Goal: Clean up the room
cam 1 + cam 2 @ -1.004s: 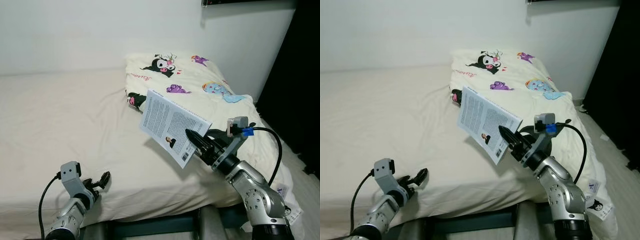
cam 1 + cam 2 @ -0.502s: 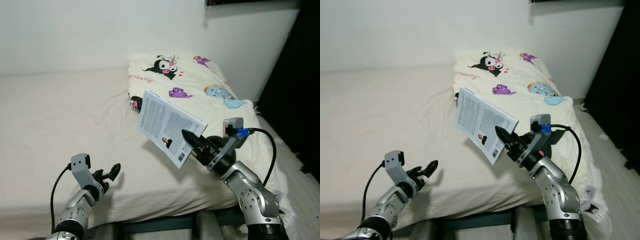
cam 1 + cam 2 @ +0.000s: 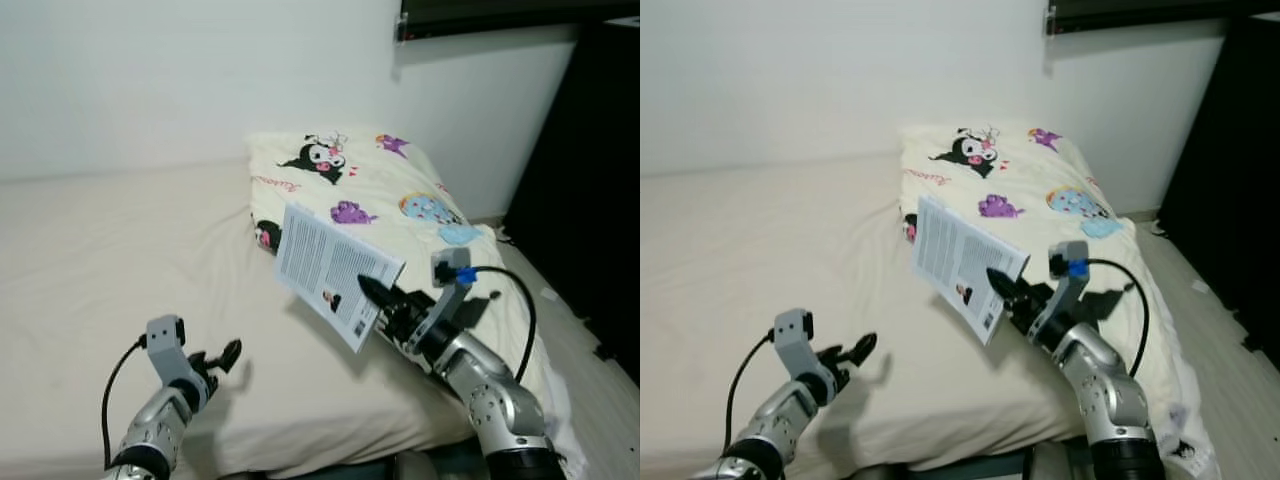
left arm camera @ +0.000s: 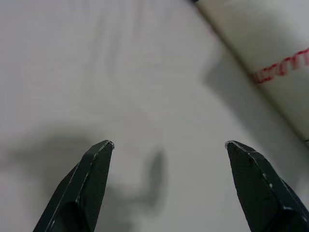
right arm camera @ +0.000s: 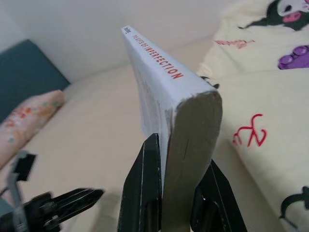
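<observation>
Here, 1 white paperback book point(image 3: 332, 271) is held in the air above the bed, its back cover turned toward the head camera and its long axis slanting from the upper left, nearest the wall, down to the lower right, where it is gripped. The back cover carries a block of small print, too fine to read, with a small dark picture and a barcode near the lower corner. In the right wrist view the book point(image 5: 166, 87) is seen edge-on, and red capitals on the spine read "IMPERFECTION", the words before it being too small to be sure of.

The right gripper point(image 3: 371, 295) pinches the middle of the book's lower right edge, its 2 black fingers point(image 5: 143, 188) closed tight on either side of the page block. The left gripper point(image 3: 221, 358) hangs low over the near left part of the bed, holding nothing, its 2 fingers point(image 4: 91, 179) spread wide apart above the sheet.

The bed point(image 3: 120, 260) is covered in a plain cream sheet. 1 cream quilt point(image 3: 400, 190) printed with cartoon figures and red script lies along its right side, under and behind the book. In the right wrist view, 1 pink patterned pillow point(image 5: 24, 116) lies at the far end against a teal headboard point(image 5: 24, 65).
</observation>
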You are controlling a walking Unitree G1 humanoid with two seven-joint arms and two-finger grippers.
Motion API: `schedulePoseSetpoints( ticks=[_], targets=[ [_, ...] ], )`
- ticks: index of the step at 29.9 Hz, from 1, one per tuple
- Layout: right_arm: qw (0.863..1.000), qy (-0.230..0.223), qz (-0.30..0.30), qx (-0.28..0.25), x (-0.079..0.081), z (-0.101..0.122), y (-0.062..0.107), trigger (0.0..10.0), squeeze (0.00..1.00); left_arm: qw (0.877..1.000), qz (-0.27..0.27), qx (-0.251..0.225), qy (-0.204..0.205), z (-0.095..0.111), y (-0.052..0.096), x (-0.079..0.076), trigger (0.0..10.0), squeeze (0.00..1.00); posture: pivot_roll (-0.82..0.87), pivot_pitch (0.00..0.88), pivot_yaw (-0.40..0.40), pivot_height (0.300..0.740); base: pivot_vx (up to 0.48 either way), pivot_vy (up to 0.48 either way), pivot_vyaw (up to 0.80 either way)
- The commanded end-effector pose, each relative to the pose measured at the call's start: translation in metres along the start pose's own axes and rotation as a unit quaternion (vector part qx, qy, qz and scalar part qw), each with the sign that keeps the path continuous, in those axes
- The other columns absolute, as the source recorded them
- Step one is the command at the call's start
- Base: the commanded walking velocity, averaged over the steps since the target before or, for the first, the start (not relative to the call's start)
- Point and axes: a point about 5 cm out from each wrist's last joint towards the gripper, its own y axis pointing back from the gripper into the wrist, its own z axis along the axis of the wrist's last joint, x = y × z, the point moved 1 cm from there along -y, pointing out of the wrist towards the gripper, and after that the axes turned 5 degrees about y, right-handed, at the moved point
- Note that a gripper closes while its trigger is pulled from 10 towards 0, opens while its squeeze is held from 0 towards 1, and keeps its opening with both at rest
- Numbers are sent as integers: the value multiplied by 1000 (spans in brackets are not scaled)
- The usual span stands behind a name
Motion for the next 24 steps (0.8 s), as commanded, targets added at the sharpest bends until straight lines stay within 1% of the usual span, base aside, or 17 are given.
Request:
schedulePoseSetpoints(
  ticks=[1, 2, 3, 5, 6, 7, 9, 11, 12, 15, 16, 17, 18, 19, 20, 22, 24],
  targets=[
    [1000, 5, -13, 14, -2, -12, -1, 10000, 0, 998, 43, 48, -13, -22, 14, 19, 10000, 0, 20, 34, 44, 661, 0, 0, 0],
    [999, 0, -29, 36, -7, -26, 3, 10000, 0, 994, 72, 80, -16, -37, 25, 31, 10000, 0, 20, 34, 46, 666, 0, 0, 0],
    [999, 0, -29, 36, -7, -26, 3, 10000, 0, 994, 72, 80, -16, -37, 25, 31, 10000, 0, 20, 34, 46, 666, 0, 0, 0],
    [997, -6, -47, 58, -12, -41, 9, 10000, 0, 987, 107, 115, -20, -54, 39, 44, 10000, 0, 18, 35, 47, 676, 0, 0, 0],
    [997, -6, -47, 58, -12, -41, 9, 10000, 0, 987, 107, 115, -20, -54, 39, 44, 10000, 0, 18, 35, 47, 676, 0, 0, 0],
    [996, -10, -57, 68, -15, -48, 12, 10000, 0, 983, 127, 133, -15, -64, 47, 51, 10000, 0, 18, 36, 47, 681, 0, 0, 0],
    [994, -12, -70, 85, -18, -59, 16, 10000, 0, 976, 152, 157, -11, -76, 59, 60, 10000, 0, 19, 37, 49, 691, 0, 0, 0],
    [990, -12, -86, 114, -22, -75, 21, 10000, 0, 969, 171, 178, -12, -86, 69, 65, 10000, 0, 19, 36, 50, 701, 0, 0, 0],
    [990, -12, -86, 114, -22, -75, 21, 10000, 0, 969, 171, 178, -12, -86, 69, 65, 10000, 0, 19, 36, 50, 701, 0, 0, 0],
    [982, 4, -106, 154, -27, -94, 28, 10000, 0, 966, 174, 188, -15, -91, 71, 66, 10000, 0, 20, 34, 50, 716, 0, 0, 0],
    [982, 4, -106, 154, -27, -94, 28, 10000, 0, 966, 174, 188, -15, -91, 71, 66, 10000, 0, 20, 34, 50, 716, 0, 0, 0],
    [980, 7, -112, 167, -28, -100, 31, 10000, 0, 967, 171, 187, -15, -90, 70, 64, 10000, 0, 21, 33, 48, 721, 0, 0, 0],
    [976, 36, -118, 180, -29, -106, 32, 10000, 0, 968, 169, 184, -14, -88, 68, 63, 10000, 0, 21, 32, 46, 726, 0, 0, 0],
    [976, 36, -118, 180, -29, -106, 32, 10000, 0, 968, 169, 184, -14, -88, 68, 63, 10000, 0, 21, 32, 46, 726, 0, 0, 0],
    [971, 69, -118, 198, -27, -112, 34, 10000, 0, 969, 167, 179, -12, -86, 65, 62, 10000, 0, 21, 32, 46, 731, 0, 0, 0],
    [969, 76, -115, 204, -26, -115, 34, 10000, 0, 970, 167, 179, -12, -85, 65, 61, 10000, 0, 21, 32, 46, 731, 0, 0, 0],
    [959, 97, -125, 236, -27, -122, 35, 10000, 0, 969, 169, 179, -10, -85, 64, 61, 10000, 0, 21, 28, 38, 731, 0, 0, 341]
  ],
)
